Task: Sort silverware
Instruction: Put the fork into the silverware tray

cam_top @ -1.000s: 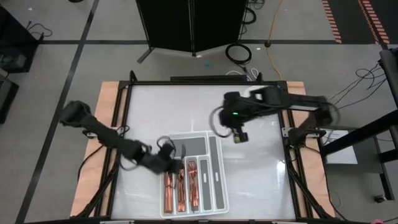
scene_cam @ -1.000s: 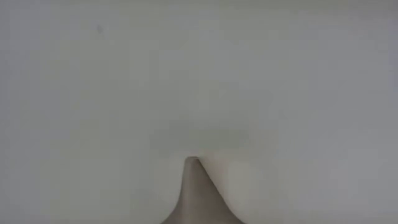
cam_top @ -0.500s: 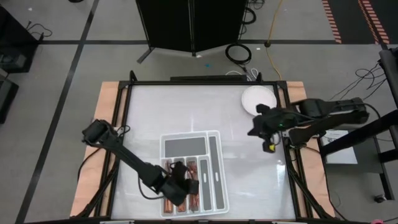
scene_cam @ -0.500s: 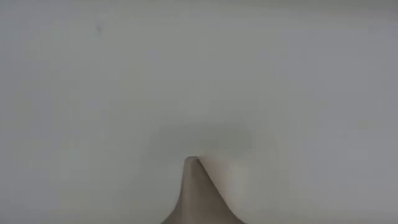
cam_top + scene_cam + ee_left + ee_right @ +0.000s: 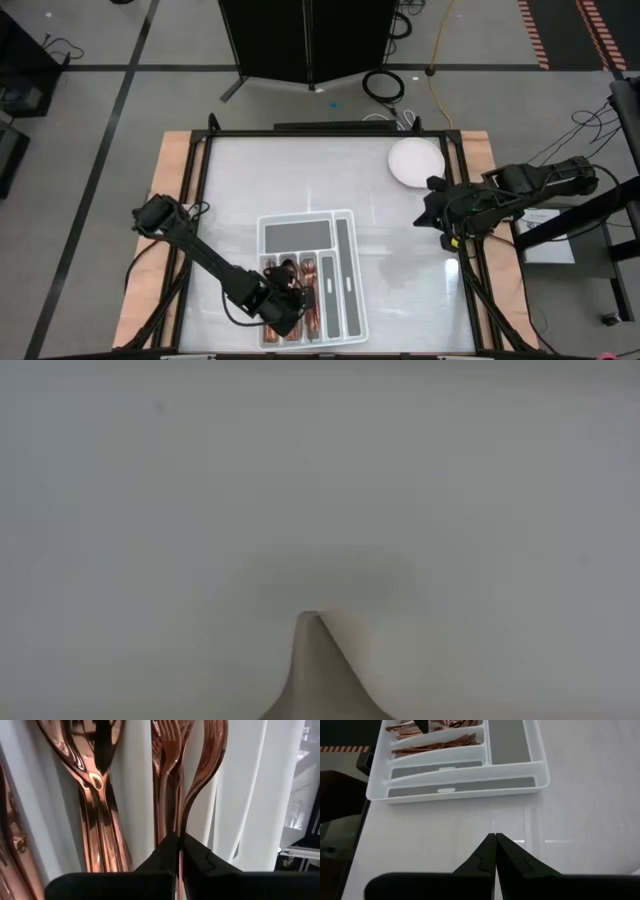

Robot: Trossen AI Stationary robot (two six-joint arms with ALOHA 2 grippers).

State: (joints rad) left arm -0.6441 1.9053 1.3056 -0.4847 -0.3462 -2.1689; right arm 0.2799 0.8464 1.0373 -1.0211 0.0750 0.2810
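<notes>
Your left gripper (image 5: 179,851) jaws are pinching a fork (image 5: 210,765) above the tray (image 5: 470,790); tilting risks misfiling; right gripper (image 5: 495,851) jaws are sitting closed, empty

The left gripper (image 5: 285,305) is hovering low over the copper silverware (image 5: 312,300) lying in the white divided tray (image 5: 345,262). The right gripper (image 5: 448,238) is sitting by the table's right edge, near the round white plate (image 5: 416,161).
</notes>
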